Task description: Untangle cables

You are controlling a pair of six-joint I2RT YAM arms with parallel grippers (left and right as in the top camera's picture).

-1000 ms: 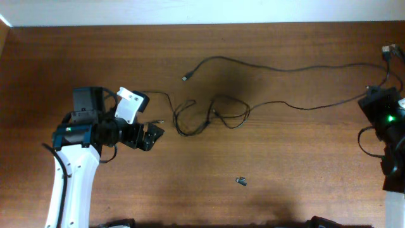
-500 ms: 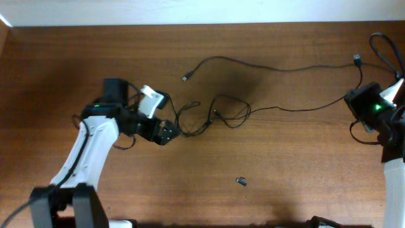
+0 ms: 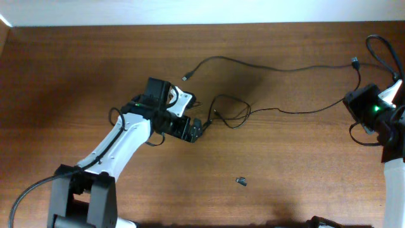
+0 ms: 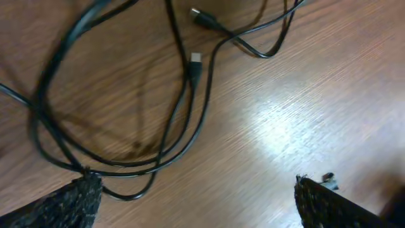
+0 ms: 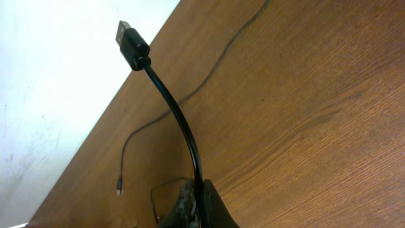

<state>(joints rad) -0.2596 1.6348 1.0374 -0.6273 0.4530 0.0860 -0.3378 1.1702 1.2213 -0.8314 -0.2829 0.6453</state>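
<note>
Since the earlier overhead frame, my left gripper (image 3: 197, 128) has travelled from the table's left side to the left edge of the cables (image 3: 223, 113). The right arm has drawn its strand slightly inward.

Left fingers (image 4: 69, 202): spread wide and holding nothing. They straddle the lowest loops of the bunch, and a small plug (image 4: 197, 60) lies free just beyond those loops.

Right gripper (image 5: 193, 201): pressed together, pinching one cord below its USB plug (image 5: 131, 43), which stands up from the pinch.

Outward: the knot sits near the centre of the table (image 3: 76, 76). One long strand runs from it toward the right arm, and another arcs along the far side from a loose connector (image 3: 185, 78). A tiny dark piece (image 3: 242, 182) lies well apart, toward the near edge.

Step in hand, as I judge it: seize one loop on the left while the right grip anchors its end. To do this well, I would lower over a single strand rather than a crossing and close fully. I would then draw leftward slowly, watching that the free plug slips through rather than snags.
</note>
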